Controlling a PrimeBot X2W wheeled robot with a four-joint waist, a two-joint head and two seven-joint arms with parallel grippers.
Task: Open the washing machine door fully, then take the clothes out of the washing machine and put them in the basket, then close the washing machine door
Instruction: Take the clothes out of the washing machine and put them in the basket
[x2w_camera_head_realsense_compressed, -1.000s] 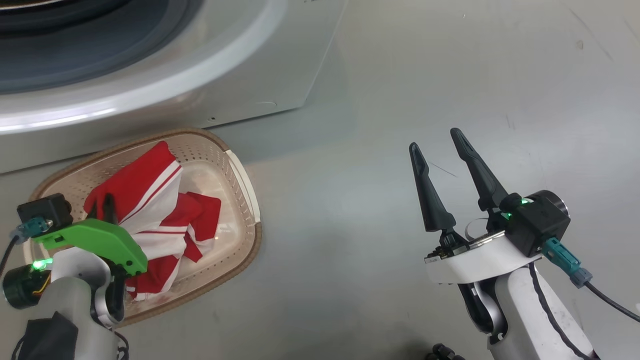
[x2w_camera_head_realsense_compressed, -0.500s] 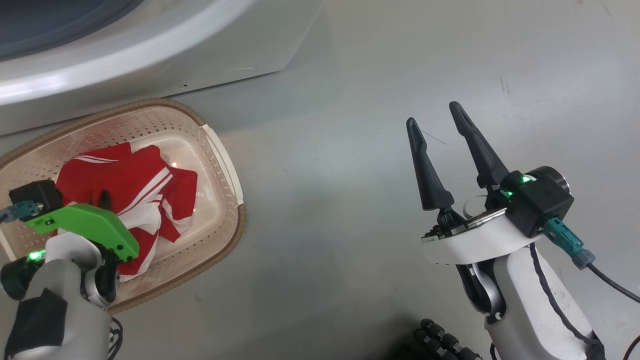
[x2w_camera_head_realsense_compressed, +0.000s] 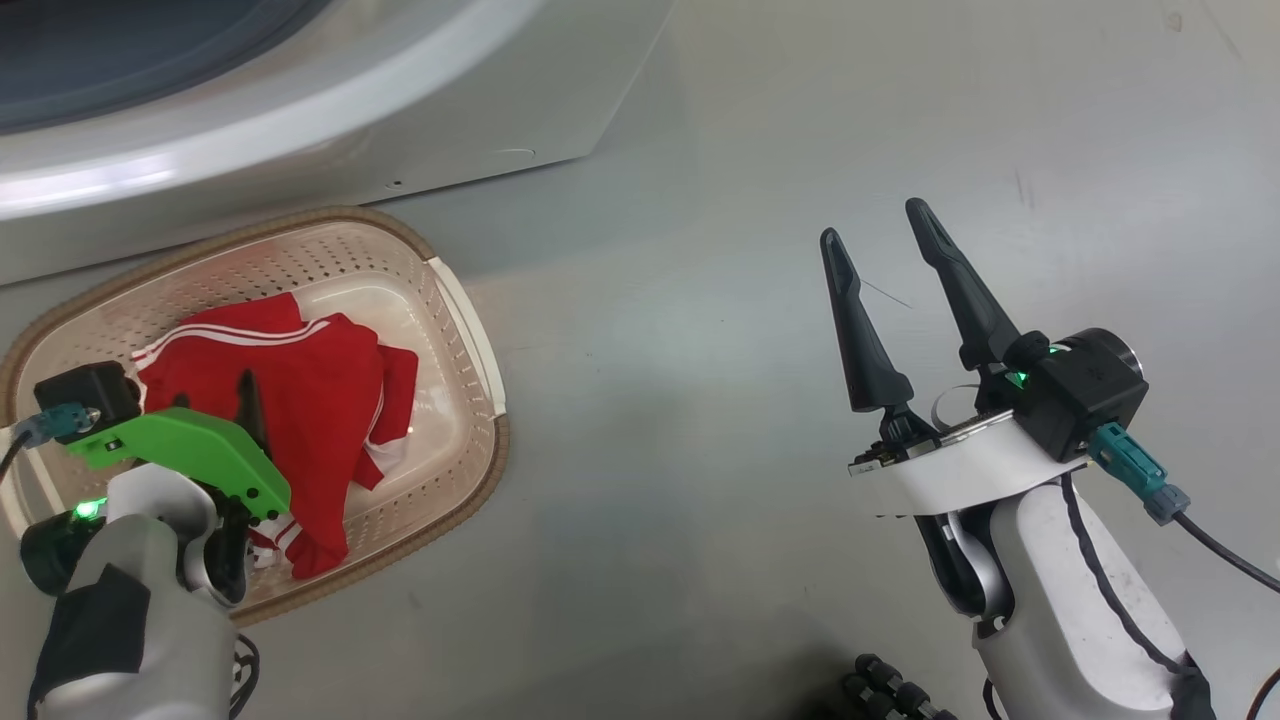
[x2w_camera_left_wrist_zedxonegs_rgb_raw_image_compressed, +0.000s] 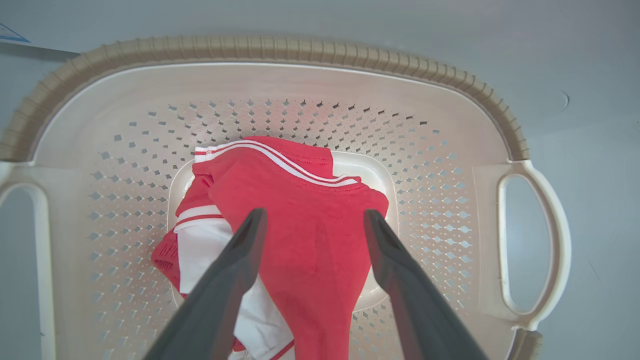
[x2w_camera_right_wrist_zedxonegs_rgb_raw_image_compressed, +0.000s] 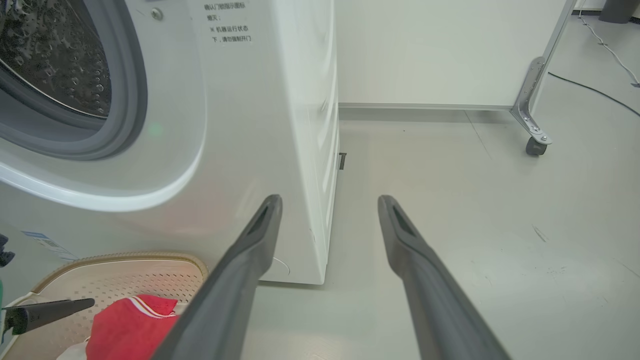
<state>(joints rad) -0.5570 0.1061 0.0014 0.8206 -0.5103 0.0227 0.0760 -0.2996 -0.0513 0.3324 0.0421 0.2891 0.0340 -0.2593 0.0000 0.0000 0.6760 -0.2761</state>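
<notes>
My left tool (x2w_camera_left_wrist_zedxonegs_rgb_raw_image_compressed: 314, 214) is open but straddling the clothes (x2w_camera_left_wrist_zedxonegs_rgb_raw_image_compressed: 295, 185), so pulling up could hook them out of the basket (x2w_camera_left_wrist_zedxonegs_rgb_raw_image_compressed: 270, 47).

Washing machine (x2w_camera_head_realsense_compressed: 450, 130), mostly off-edge

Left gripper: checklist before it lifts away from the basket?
1. Left gripper jaws apart: ok.
2. Clothes lying inside the basket: ok.
3. Fabric free of the left fingers: cannot tell; red cloth runs between them.
4. Right gripper open, empty, over the floor: ok.
5. Drum of the washing machine emptied: cannot tell, partly in view.
</notes>
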